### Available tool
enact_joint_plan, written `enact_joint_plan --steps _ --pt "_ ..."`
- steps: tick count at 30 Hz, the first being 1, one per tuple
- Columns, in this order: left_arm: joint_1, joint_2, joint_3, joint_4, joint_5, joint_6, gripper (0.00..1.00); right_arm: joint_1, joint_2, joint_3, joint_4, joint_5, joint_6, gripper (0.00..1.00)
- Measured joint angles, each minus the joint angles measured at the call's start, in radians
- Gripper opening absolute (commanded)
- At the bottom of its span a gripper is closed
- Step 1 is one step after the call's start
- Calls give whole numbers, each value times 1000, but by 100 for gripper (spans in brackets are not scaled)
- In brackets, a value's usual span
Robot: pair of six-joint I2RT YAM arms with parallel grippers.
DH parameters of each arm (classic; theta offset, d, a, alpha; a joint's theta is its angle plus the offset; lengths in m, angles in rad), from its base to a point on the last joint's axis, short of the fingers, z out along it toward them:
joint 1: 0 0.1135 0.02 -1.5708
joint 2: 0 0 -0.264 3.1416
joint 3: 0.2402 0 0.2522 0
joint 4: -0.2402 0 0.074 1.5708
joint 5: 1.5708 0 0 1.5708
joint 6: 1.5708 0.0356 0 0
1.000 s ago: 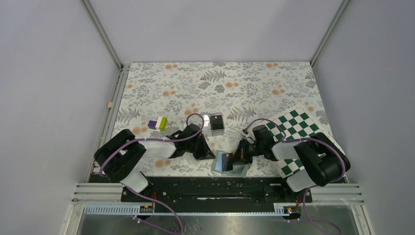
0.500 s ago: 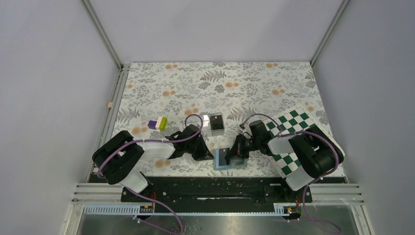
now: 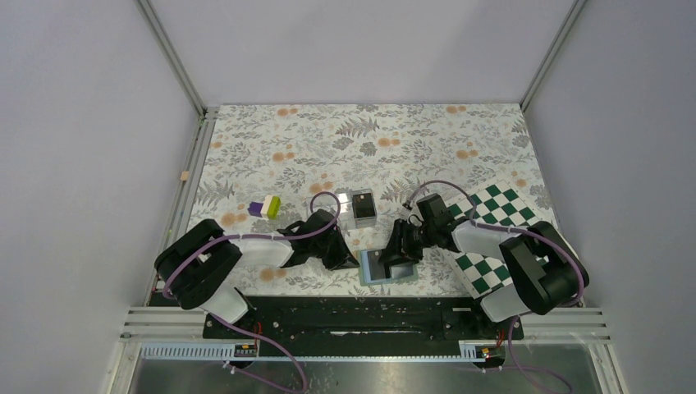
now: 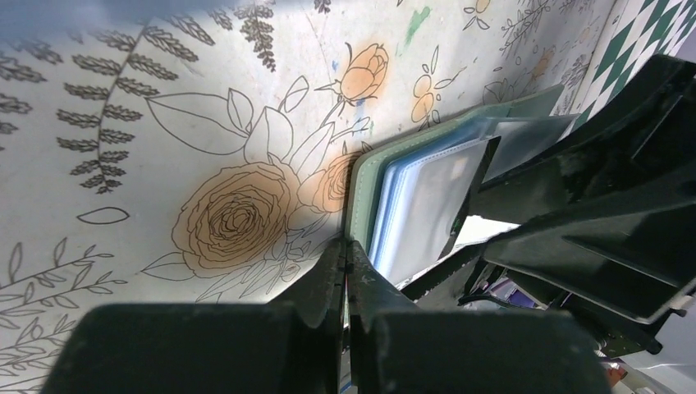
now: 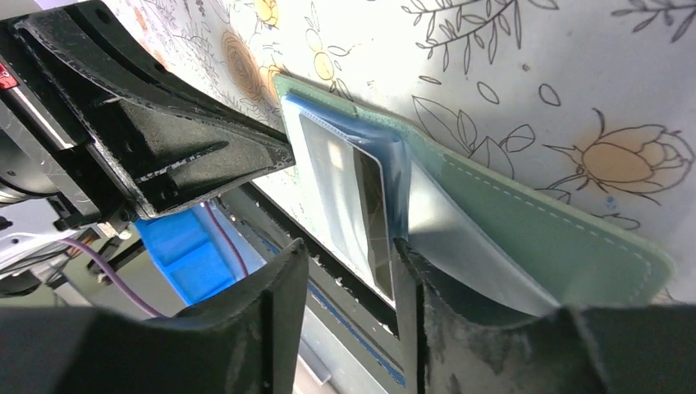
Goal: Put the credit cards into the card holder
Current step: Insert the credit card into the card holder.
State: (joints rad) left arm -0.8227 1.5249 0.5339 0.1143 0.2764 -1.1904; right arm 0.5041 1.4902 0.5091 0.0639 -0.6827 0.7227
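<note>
The sage-green card holder [image 3: 386, 269] lies open on the floral table near the front edge, pale pockets up. It also shows in the left wrist view [image 4: 365, 176] and the right wrist view [image 5: 566, 246]. A black credit card [image 3: 373, 263] sits part-way in its clear pocket [image 5: 373, 209]. My left gripper [image 3: 350, 259] is shut, its tips [image 4: 346, 246] pinching the holder's left edge. My right gripper [image 3: 400, 251] is open, its jaws [image 5: 351, 263] straddling the card's near end, one finger [image 5: 414, 279] touching the pocket. Another dark card [image 3: 364, 204] lies in a clear box.
A clear acrylic box [image 3: 348, 208] stands just behind the holder. A green-and-white chequered board [image 3: 491, 215] lies under my right arm. A purple, white and green block [image 3: 265, 207] sits at the left. The table's black front rail [image 3: 361, 312] is close below.
The card holder was tilted up at my right gripper; now it lies flat and open. My right gripper has shifted slightly, still over it. My left gripper has barely moved.
</note>
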Motion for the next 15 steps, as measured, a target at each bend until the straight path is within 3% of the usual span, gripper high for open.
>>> enact_joint_plan --steps 6,11,15 --pt "-3 7 0 10 5 0 0 0 -22 55 -127 46 -80 55" --pt "-7 21 6 23 12 -4 0 0 9 63 -150 50 -98 49" --pt "-7 27 10 23 15 -4 0 4 44 81 -153 48 -104 18"
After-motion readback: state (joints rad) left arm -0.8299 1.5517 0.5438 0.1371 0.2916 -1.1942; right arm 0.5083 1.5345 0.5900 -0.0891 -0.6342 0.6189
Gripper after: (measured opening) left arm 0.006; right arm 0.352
